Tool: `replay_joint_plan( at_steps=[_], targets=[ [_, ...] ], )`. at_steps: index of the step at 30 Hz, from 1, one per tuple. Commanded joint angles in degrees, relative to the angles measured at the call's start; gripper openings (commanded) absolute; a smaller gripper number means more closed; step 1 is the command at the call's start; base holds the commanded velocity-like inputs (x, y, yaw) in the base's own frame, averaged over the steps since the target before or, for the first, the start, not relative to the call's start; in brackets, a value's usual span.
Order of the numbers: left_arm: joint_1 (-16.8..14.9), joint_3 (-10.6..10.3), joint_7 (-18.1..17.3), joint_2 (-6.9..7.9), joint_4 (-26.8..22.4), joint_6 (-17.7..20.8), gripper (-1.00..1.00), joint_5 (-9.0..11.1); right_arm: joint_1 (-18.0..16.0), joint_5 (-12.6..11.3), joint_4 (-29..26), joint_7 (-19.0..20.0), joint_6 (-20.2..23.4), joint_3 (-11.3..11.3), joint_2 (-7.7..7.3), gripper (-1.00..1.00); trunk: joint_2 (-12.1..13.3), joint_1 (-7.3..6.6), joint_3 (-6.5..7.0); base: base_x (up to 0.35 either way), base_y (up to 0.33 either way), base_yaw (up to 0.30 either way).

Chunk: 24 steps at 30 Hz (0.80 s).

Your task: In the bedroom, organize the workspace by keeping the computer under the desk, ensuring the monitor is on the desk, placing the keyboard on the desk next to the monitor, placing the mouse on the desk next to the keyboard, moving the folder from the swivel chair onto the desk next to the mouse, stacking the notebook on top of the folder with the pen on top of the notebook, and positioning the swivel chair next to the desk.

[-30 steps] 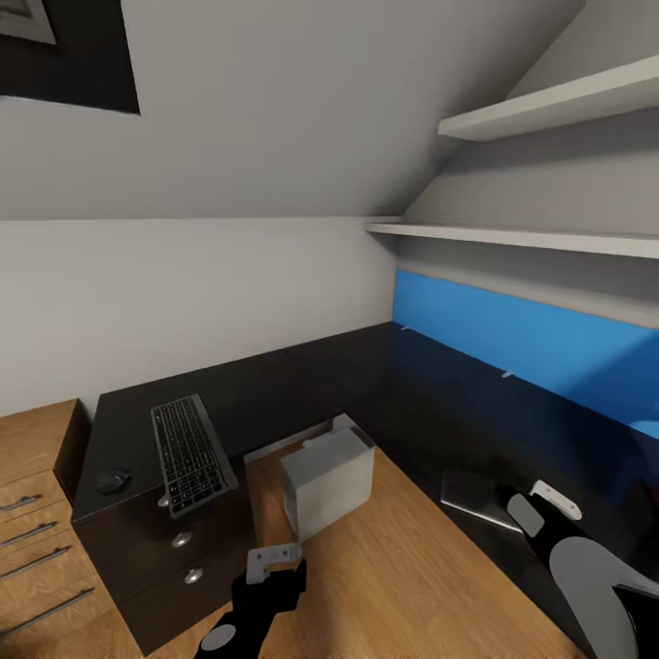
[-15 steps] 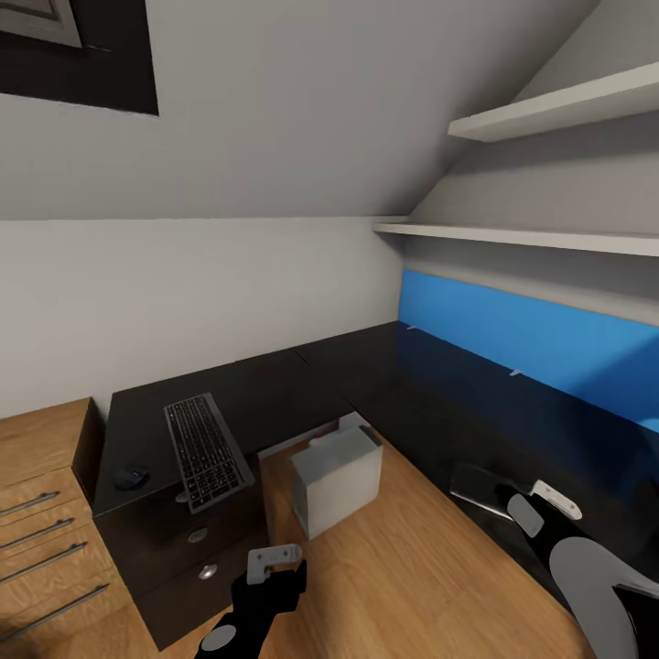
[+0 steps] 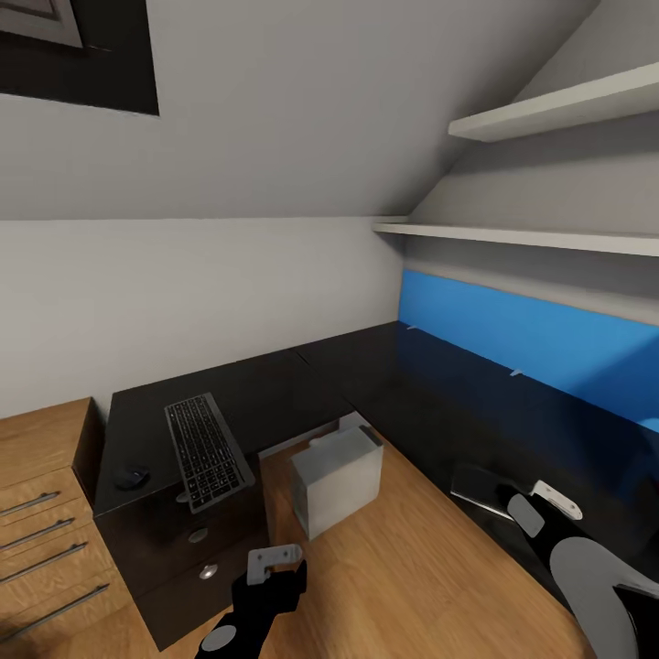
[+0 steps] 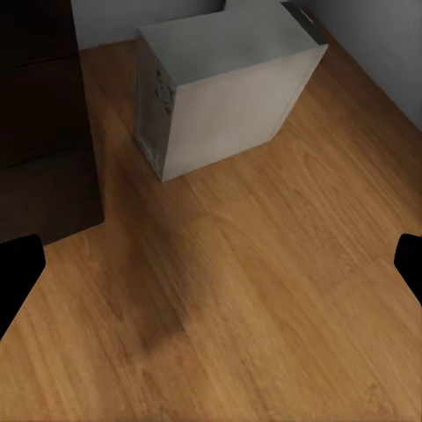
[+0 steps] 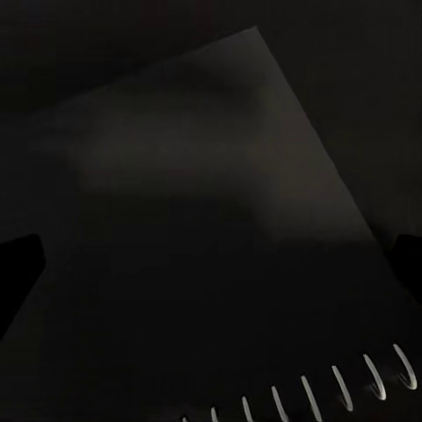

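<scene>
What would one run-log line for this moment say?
keyboard, mouse: on desk | computer: floor | right gripper: above notebook

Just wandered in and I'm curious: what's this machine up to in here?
It's tidying a workspace. The keyboard and mouse lie on the black desk, and the computer stands on the floor in the desk's corner. The right claw hovers over a notebook on the desk; the left claw holds nothing.

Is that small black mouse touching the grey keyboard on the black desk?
Apart. The head view shows the small black mouse left of the grey keyboard, with a strip of bare black desk between them.
</scene>
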Motion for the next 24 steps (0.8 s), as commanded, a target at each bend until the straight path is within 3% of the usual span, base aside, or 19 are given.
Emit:
replay_joint_plan(
  at_steps=[1,8,24],
  targets=[
    [-0.05,-0.1,0.49,0.0,-0.08,0.13,1.0,0.5,0.03,-1.5,0.59,-0.2,0.44,-0.52,0.0,1.0,-0.03,0.0,-0.07,0.0,0.0,0.0],
    [-0.05,-0.04,0.48,0.0,-0.08,0.13,1.0,0.5,0.03,-1.5,0.59,-0.2,0.44,-0.53,0.0,1.0,-0.03,0.0,-0.07,0.02,0.009,0.0],
    [-0.05,-0.3,0.57,-0.04,0.0,0.13,1.0,0.45,0.03,-1.5,0.59,-0.2,0.44,-0.51,0.0,1.0,-0.03,0.0,-0.07,0.146,0.041,0.0]
  ],
)
